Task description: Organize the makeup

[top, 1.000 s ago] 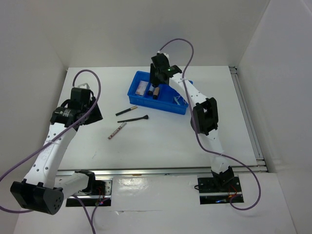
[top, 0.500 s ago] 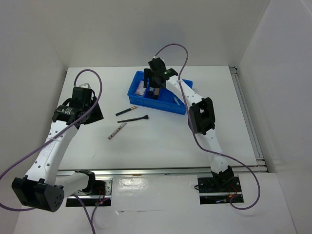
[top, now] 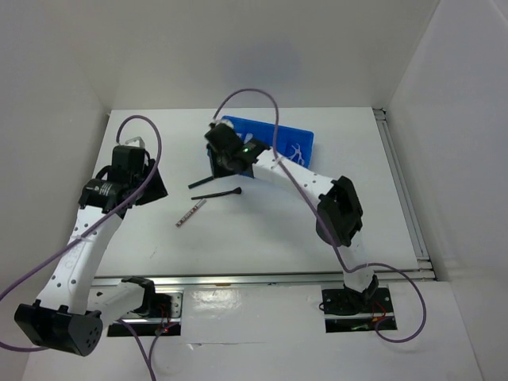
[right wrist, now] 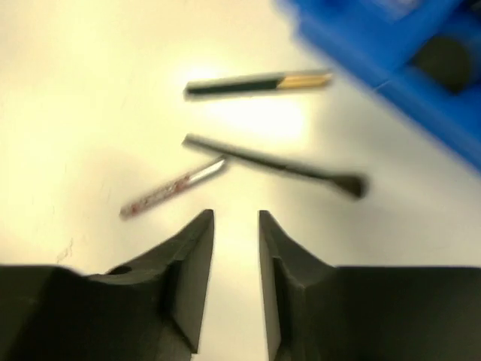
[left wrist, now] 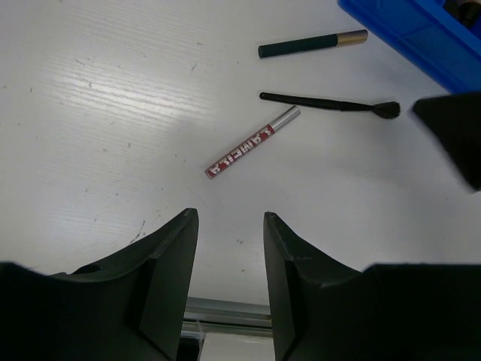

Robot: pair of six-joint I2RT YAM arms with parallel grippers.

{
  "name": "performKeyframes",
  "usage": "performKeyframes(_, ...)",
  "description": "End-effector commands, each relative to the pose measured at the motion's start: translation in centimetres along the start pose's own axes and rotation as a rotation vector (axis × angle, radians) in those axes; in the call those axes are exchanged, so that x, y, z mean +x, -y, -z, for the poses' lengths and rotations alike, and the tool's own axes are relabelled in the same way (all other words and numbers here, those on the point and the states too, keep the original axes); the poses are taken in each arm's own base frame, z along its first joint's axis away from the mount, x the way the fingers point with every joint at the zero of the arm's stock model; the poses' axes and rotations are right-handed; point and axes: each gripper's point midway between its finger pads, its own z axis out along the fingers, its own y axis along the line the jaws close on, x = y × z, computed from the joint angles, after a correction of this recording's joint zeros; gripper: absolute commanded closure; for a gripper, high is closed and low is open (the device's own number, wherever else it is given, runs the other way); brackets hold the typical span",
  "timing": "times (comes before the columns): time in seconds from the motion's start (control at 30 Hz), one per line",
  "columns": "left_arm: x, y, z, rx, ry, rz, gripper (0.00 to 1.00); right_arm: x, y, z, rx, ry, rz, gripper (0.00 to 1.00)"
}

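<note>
Three pieces of makeup lie loose on the white table: a dark pencil with a gold end [top: 205,182] [left wrist: 312,43] [right wrist: 255,83], a black wand [top: 216,194] [left wrist: 331,104] [right wrist: 278,165] and a red-and-silver tube [top: 190,213] [left wrist: 252,141] [right wrist: 173,186]. My right gripper [top: 220,164] [right wrist: 237,218] hovers just behind them at the left end of the blue tray [top: 305,139] [right wrist: 376,53]. Its jaws stand narrowly apart and hold nothing. My left gripper [top: 149,189] [left wrist: 229,222] is open and empty, to the left of the loose pieces.
Pale tools [top: 295,152] lie in the tray's right part, and a dark round thing [right wrist: 443,56] sits in it, blurred. The right arm's links [top: 337,206] cross the table's right half. White walls close in the table on the left, back and right.
My right gripper has swung out from over the tray, leftward and toward the loose pieces, and its jaws have narrowed. The left arm has barely moved.
</note>
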Motion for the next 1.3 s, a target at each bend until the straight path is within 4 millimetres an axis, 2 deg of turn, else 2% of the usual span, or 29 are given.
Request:
performKeyframes(0.0, -0.6, 0.2, 0.8, 0.021, 0.041, 0.037, 0.47, 4.7, -3.5, -0.7, -0.066, -0.096, 0.004, 0.6)
performKeyframes(0.07, -0.8, 0.0, 1.3, 0.019, 0.056, 0.039, 0.47, 5.9, -5.8, -1.4, -0.112, -0.126, 0.01, 0.43)
performKeyframes(0.1, -0.7, 0.0, 1.7, 0.021, 0.061, 0.049, 0.47, 6.4, -6.5, -1.7, -0.114, -0.139, 0.011, 0.38)
performKeyframes(0.13, -1.1, 0.0, 1.9, 0.019, 0.074, 0.06, 0.47, 7.3, -8.1, -1.6, -0.137, -0.158, 0.006, 0.33)
performKeyframes(0.2, -1.4, 0.0, 2.8, 0.031, 0.097, 0.064, 0.47, 8.7, -9.6, -2.8, -0.126, -0.195, -0.042, 0.28)
performKeyframes(0.23, -1.4, 0.0, 2.8, 0.031, 0.097, 0.064, 0.47, 8.4, -10.0, -3.0, -0.126, -0.193, -0.069, 0.27)
performKeyframes(0.27, -1.7, 0.1, 3.1, 0.037, 0.107, 0.066, 0.47, 9.8, -9.8, -4.2, -0.096, -0.212, -0.078, 0.27)
performKeyframes(0.37, -1.7, -0.4, 3.3, 0.017, 0.116, 0.058, 0.47, 11.1, -9.6, -6.0, -0.057, -0.231, -0.144, 0.27)
performKeyframes(0.57, -1.8, -0.9, 3.8, -0.003, 0.128, 0.059, 0.45, 11.7, -9.2, -8.5, -0.005, -0.213, -0.183, 0.27)
performKeyframes(0.67, -2.2, -1.2, 4.4, -0.019, 0.151, 0.081, 0.45, 12.3, -8.5, -9.5, 0.05, -0.195, -0.165, 0.3)
performKeyframes(0.73, -2.6, -1.2, 4.7, -0.021, 0.166, 0.084, 0.45, 12.5, -7.1, -9.9, 0.121, -0.182, -0.147, 0.32)
performKeyframes(0.8, -2.8, -1.1, 4.6, -0.021, 0.166, 0.084, 0.45, 14.0, -6.1, -10.4, 0.176, -0.201, -0.118, 0.35)
performKeyframes(0.83, -2.8, -1.1, 4.6, -0.021, 0.166, 0.084, 0.45, 14.0, -5.6, -10.3, 0.198, -0.196, -0.111, 0.35)
performKeyframes(0.87, -3.1, -1.0, 4.9, -0.016, 0.175, 0.086, 0.45, 14.1, -5.3, -10.2, 0.215, -0.195, -0.119, 0.4)
performKeyframes(0.93, -3.1, -1.0, 4.9, -0.016, 0.176, 0.086, 0.45, 15.5, -4.1, -10.4, 0.253, -0.222, -0.101, 0.43)
performKeyframes(0.97, -3.1, -1.0, 4.9, -0.016, 0.176, 0.086, 0.45, 15.3, -3.9, -10.1, 0.261, -0.216, -0.099, 0.45)
performKeyframes(1.0, -3.2, -1.2, 4.9, -0.025, 0.181, 0.087, 0.45, 15.8, -3.6, -10.2, 0.27, -0.225, -0.094, 0.51)
performKeyframes(1.03, -3.2, -1.2, 4.9, -0.025, 0.181, 0.087, 0.45, 15.7, -3.4, -9.5, 0.283, -0.214, -0.081, 0.54)
performKeyframes(1.07, -3.3, -1.3, 4.9, -0.034, 0.186, 0.088, 0.45, 15.8, -3.3, -9.2, 0.286, -0.217, -0.08, 0.61)
performKeyframes(1.17, -3.3, -1.3, 4.9, -0.035, 0.186, 0.088, 0.45, 16.3, -2.7, -7.7, 0.306, -0.226, -0.059, 0.71)
performKeyframes(1.2, -3.3, -1.3, 4.9, -0.035, 0.186, 0.088, 0.45, 16.7, -3.2, -7.2, 0.287, -0.235, -0.056, 0.74)
performKeyframes(1.27, -3.3, -1.3, 4.9, -0.035, 0.186, 0.088, 0.45, 17.0, -2.7, -5.9, 0.279, -0.244, -0.059, 0.84)
